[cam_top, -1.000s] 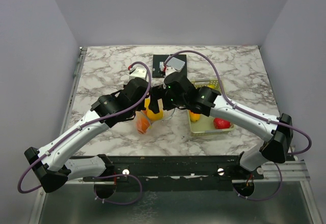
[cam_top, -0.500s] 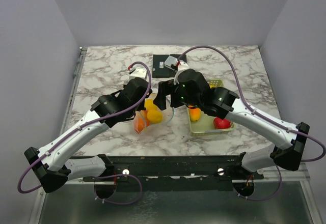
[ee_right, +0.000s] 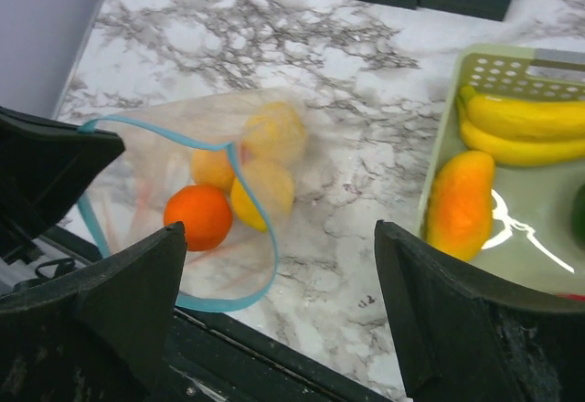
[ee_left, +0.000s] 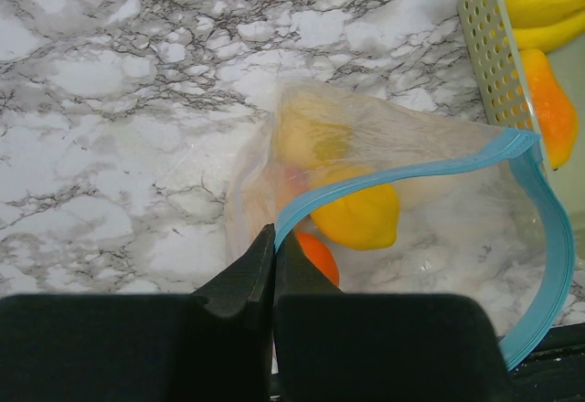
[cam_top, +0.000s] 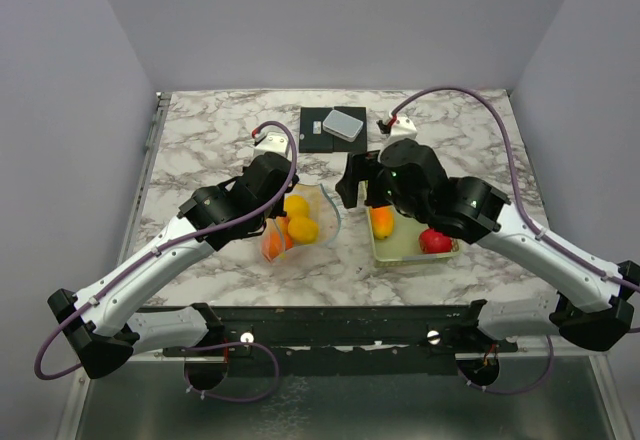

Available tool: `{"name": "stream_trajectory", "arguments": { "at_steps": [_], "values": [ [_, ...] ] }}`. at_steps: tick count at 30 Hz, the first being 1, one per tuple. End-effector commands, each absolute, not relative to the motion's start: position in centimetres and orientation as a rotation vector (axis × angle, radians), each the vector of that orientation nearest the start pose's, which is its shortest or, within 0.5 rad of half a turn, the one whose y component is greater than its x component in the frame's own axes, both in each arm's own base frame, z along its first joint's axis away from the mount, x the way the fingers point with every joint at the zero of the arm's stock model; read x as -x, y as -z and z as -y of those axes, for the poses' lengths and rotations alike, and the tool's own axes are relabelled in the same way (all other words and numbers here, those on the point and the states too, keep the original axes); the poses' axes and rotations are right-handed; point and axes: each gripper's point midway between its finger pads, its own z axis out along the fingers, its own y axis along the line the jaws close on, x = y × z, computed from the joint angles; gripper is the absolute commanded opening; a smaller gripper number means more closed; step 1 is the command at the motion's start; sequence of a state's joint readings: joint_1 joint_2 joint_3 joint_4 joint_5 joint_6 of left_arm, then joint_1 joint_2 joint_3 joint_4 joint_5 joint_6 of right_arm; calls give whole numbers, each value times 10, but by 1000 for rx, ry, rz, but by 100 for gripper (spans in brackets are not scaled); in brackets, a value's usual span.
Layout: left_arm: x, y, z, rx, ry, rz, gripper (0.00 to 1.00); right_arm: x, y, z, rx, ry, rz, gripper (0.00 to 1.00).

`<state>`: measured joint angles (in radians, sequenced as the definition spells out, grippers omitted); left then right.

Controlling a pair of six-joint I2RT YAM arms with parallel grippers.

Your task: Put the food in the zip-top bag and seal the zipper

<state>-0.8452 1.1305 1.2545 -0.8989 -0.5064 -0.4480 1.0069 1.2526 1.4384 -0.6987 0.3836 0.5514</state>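
Note:
The clear zip-top bag lies open on the marble table with its light blue zipper gaping. Inside it are an orange, a yellow lemon and other yellow fruit. My left gripper is shut on the zipper edge and holds the mouth up. My right gripper is open and empty, above the table between the bag and the basket. The basket holds bananas, an orange-yellow fruit and a red apple.
A black pad with a grey box lies at the table's back middle. The black table edge rail runs just below the bag. The grey walls close in on both sides.
My right gripper has drawn back from the bag's mouth toward the right and up, now empty, leaving a yellow fruit in the bag. The left gripper has kept its hold.

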Motion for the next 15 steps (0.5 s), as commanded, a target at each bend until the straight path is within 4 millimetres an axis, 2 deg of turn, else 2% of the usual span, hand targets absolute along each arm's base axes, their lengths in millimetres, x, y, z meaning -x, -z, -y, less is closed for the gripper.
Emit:
{"name": "stream_trajectory", "arguments": {
  "at_steps": [1, 8, 15],
  "values": [
    [-243, -261, 171, -186, 142, -2204, 0, -235, -290, -242, 169, -328, -2145, 88],
    [-242, -260, 170, -185, 140, -2204, 0, -239, -256, -198, 126, -96, -2218, 87],
    [-242, -258, 170, -188, 136, -2206, 0, -250, -222, -166, 90, 77, -2296, 87]
  ]
}}
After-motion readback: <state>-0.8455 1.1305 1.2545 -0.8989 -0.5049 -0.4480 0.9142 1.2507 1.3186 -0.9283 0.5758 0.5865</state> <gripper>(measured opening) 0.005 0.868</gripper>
